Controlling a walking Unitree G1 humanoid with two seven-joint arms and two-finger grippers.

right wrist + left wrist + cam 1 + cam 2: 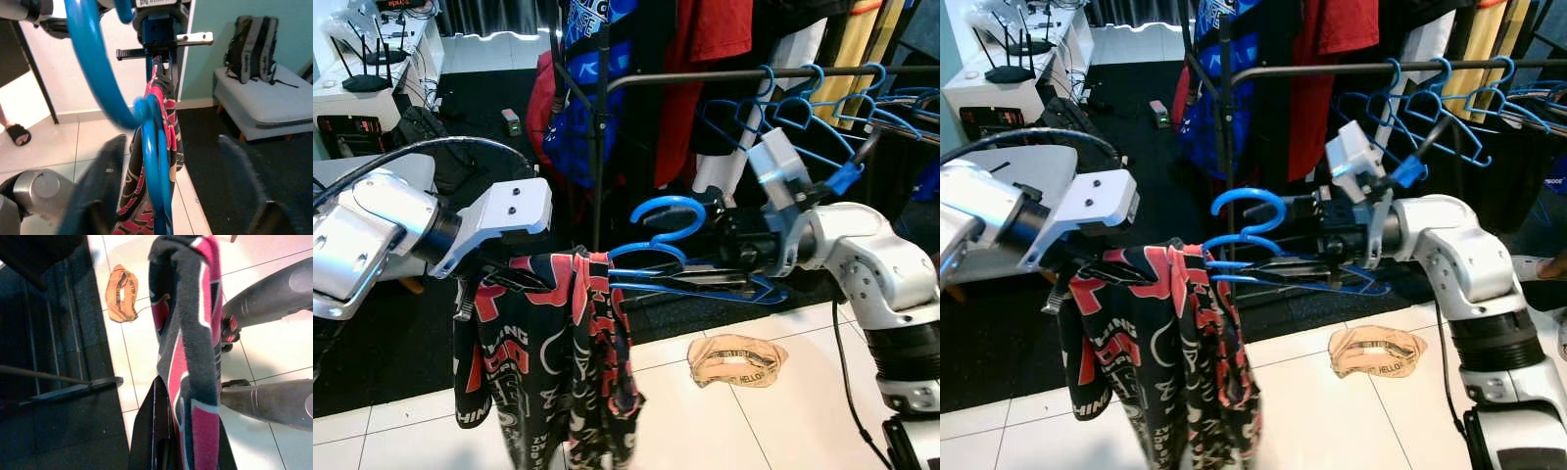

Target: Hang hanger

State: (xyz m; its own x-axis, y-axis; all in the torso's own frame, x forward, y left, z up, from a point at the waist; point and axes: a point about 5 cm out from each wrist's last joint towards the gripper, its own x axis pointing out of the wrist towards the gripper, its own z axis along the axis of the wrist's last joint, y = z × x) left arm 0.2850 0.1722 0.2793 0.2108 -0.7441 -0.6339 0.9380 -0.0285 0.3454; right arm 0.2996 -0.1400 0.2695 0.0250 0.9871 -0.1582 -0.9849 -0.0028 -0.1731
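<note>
**Op:** While R gripper is open around blue hanger, long axis runs L-R, hook up; rail lies far, above. R arm's nearer.

**Log:** L gripper?

**Op:** Closed on red-black garment, near-left. Count: 1 near hanger, approx 4 empties on rail, 1 garment.

Tan cloth on floor tiles bore dark lettering, "HELLO" just legible. White print on red-black garment too crumpled to read.
</note>
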